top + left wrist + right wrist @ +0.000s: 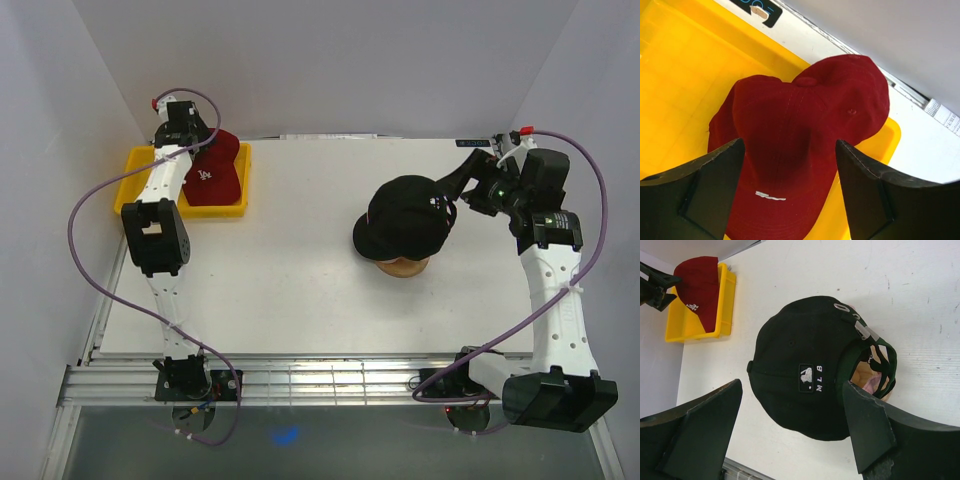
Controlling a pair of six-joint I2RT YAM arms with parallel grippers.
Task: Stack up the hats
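Observation:
A red cap (212, 170) with small white lettering lies in the yellow tray (135, 165) at the back left. My left gripper (200, 138) hangs open just above it; in the left wrist view the red cap (800, 130) fills the space between the fingers of the left gripper (789, 145). A black cap (405, 215) with an MLB mark sits on the wooden stand (402, 266). A dark green cap edge (893, 360) shows under the black cap (800, 350). My right gripper (447, 200) is open beside the black cap, and also shows in the right wrist view (792, 385).
The yellow tray (680, 75) sits against the left and back walls. The wooden stand (860, 377) shows through the caps' back opening. White walls close the table on the left, the back and the right.

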